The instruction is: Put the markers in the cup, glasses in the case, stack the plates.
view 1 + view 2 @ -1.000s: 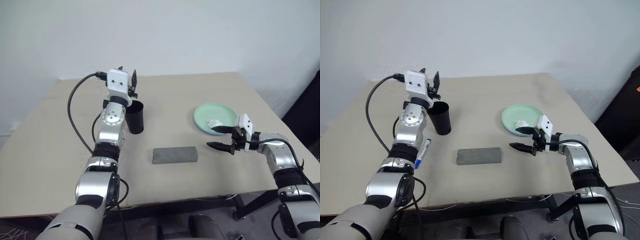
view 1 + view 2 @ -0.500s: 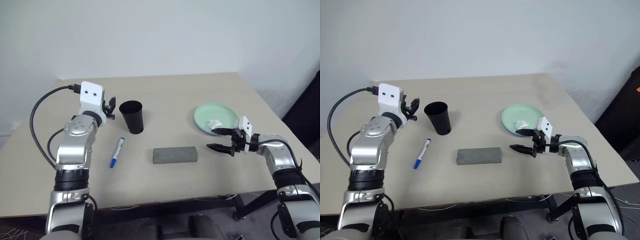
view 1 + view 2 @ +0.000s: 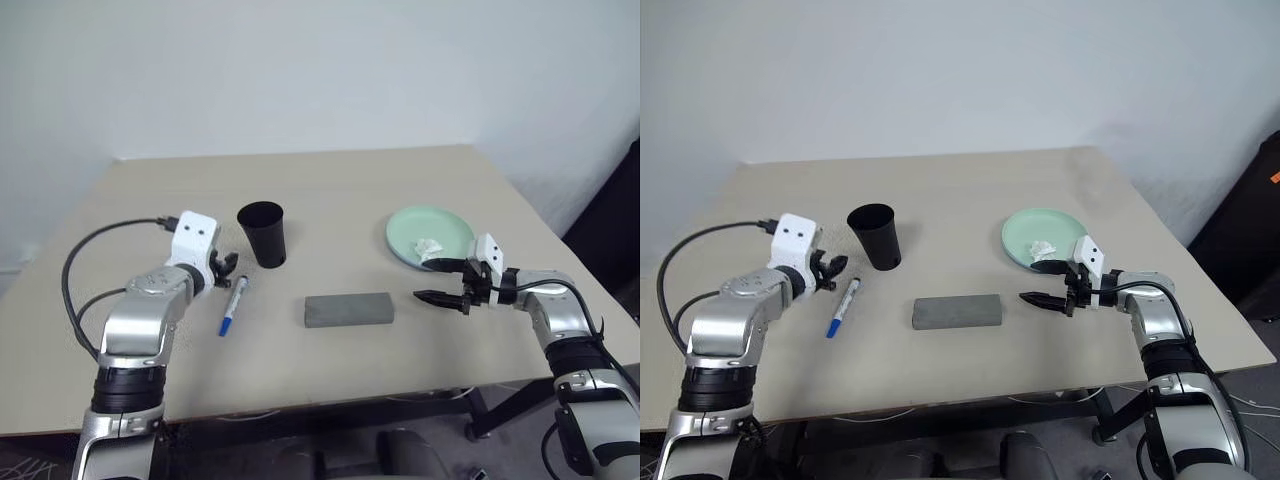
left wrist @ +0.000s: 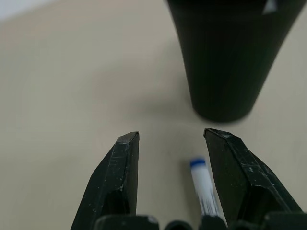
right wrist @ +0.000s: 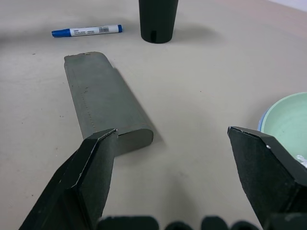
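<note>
The black cup (image 3: 262, 233) stands upright at the table's centre left. A white marker (image 3: 233, 305) with a blue cap lies flat just in front of it. My left gripper (image 3: 225, 268) is low over the table, open, beside the marker's white end (image 4: 204, 187), holding nothing. The grey case (image 3: 349, 310) lies shut in the middle. My right gripper (image 3: 432, 280) hangs wide open and empty between the case and the mint green plate (image 3: 445, 222). A light blue rim (image 5: 260, 126) shows under the green plate. The glasses are out of view.
A crumpled white tissue (image 3: 430, 246) lies in the green plate. The beige table (image 3: 330, 190) ends at a front edge close behind both arms. A white wall stands behind the table.
My left arm has swung down and back from above the cup to the table beside the marker, which it no longer covers. The right arm has kept still.
</note>
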